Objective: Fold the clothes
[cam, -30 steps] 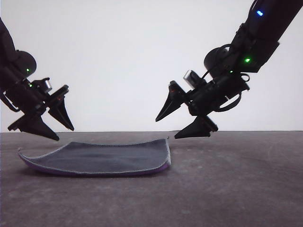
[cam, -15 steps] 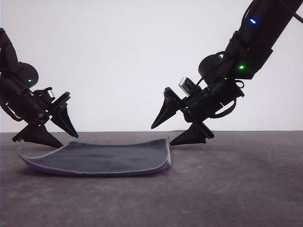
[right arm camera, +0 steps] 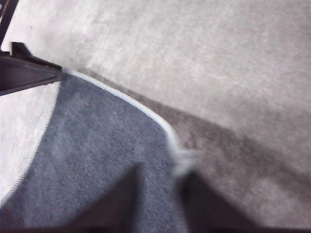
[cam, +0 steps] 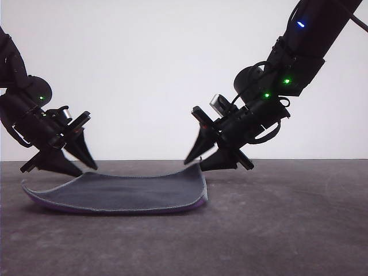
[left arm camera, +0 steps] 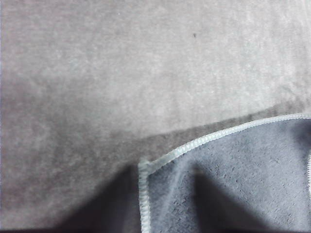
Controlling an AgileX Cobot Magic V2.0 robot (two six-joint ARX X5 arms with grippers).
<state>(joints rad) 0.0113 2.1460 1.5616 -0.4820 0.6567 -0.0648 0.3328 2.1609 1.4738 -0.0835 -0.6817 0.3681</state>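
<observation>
We see the cloth (cam: 123, 192) lying low and left of centre in the front view on the grey tabletop (cam: 287, 230), dark grey face up, a purple strip along its near edge, its right edge curled upward. Our left gripper (cam: 77, 164) hangs with fingers spread just above the cloth's far left corner. Our right gripper (cam: 206, 161) hangs with fingers spread over the raised right corner, not clasping it.

The front view looks low across the table (cam: 287, 230); both wrist views look closely down, seemingly sharing the cloth (left arm camera: 233, 179).
</observation>
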